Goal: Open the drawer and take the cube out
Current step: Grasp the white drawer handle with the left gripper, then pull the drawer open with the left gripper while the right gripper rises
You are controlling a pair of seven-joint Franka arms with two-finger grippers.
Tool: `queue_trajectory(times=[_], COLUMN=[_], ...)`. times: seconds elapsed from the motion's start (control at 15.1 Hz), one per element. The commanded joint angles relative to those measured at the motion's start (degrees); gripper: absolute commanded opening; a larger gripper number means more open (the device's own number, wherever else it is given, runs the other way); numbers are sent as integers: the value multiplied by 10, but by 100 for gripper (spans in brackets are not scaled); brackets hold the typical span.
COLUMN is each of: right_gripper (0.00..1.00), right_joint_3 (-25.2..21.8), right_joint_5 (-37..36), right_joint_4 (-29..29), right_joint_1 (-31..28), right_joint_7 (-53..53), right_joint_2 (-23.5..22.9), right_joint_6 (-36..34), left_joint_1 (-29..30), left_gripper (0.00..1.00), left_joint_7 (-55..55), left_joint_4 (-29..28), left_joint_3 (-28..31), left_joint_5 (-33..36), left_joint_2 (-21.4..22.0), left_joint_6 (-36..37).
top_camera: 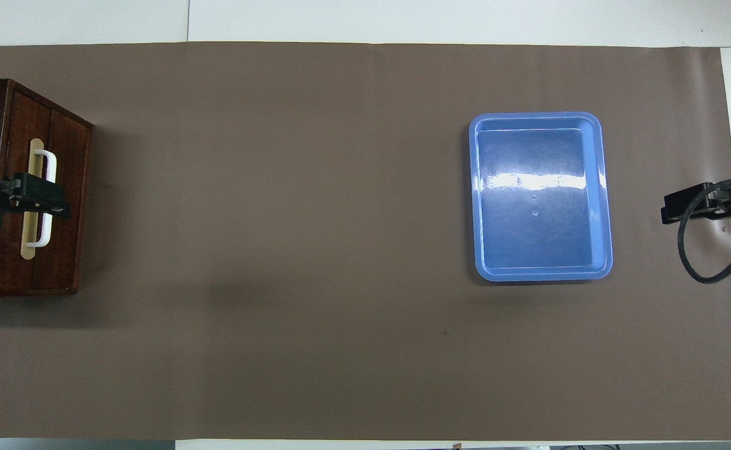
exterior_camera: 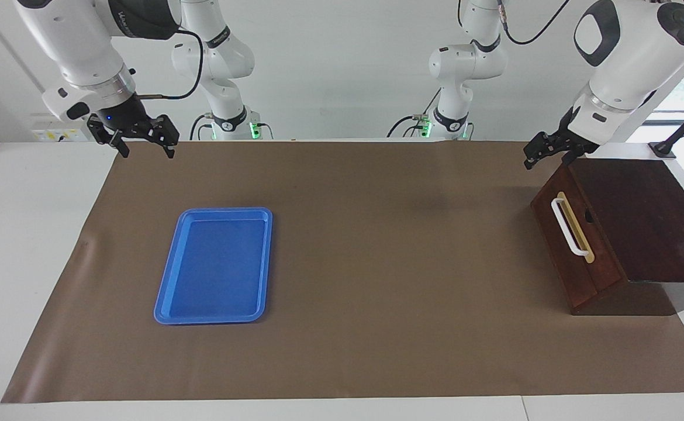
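The drawer (exterior_camera: 558, 248) is shut in the dark wooden box (exterior_camera: 640, 216) at the left arm's end of the table. Its front carries a white bar handle (exterior_camera: 570, 228). In the overhead view the drawer front (top_camera: 69, 187) and handle (top_camera: 50, 165) also show. The cube is hidden. My left gripper (exterior_camera: 546, 158) is open and empty, up in the air over the box's drawer front; in the overhead view the left gripper (top_camera: 37, 197) lies over the handle. My right gripper (exterior_camera: 146, 146) is open and empty, raised over the mat's edge at the right arm's end, where the overhead view shows it too (top_camera: 675, 209).
A flat blue tray (exterior_camera: 169, 304) lies empty on the brown mat (exterior_camera: 377, 263) toward the right arm's end; it also shows in the overhead view (top_camera: 475, 187). A black cable (top_camera: 703, 275) hangs by the right gripper.
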State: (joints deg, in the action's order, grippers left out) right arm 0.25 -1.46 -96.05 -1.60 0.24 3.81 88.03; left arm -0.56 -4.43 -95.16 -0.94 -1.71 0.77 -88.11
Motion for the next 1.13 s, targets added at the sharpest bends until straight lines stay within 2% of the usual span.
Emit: queue_trajectory(times=[0.0, 0.46, 0.6, 1.06], right_gripper=[100, 100, 100, 100], right_joint_3=[2, 2, 2, 3], right_joint_5=[5, 5, 5, 5], right_joint_4=[-13, -15, -15, -12], right_joint_1=[-3, -3, -3, -2], right_joint_7=[-6, -7, -7, -11], right_joint_2=[13, 13, 13, 13], right_joint_6=[2, 2, 3, 2], left_joint_1=[-8, -10, -14, -44], left_gripper=[100, 100, 100, 100], left_joint_7=[8, 9, 7, 0], left_joint_4=[4, 2, -14, -98], left_joint_3=[8, 9, 5, -8], left_joint_5=[-4, -4, 5, 186], left_joint_2=[-1, -1, -2, -23], left_joint_6=[-5, -15, -40, -166])
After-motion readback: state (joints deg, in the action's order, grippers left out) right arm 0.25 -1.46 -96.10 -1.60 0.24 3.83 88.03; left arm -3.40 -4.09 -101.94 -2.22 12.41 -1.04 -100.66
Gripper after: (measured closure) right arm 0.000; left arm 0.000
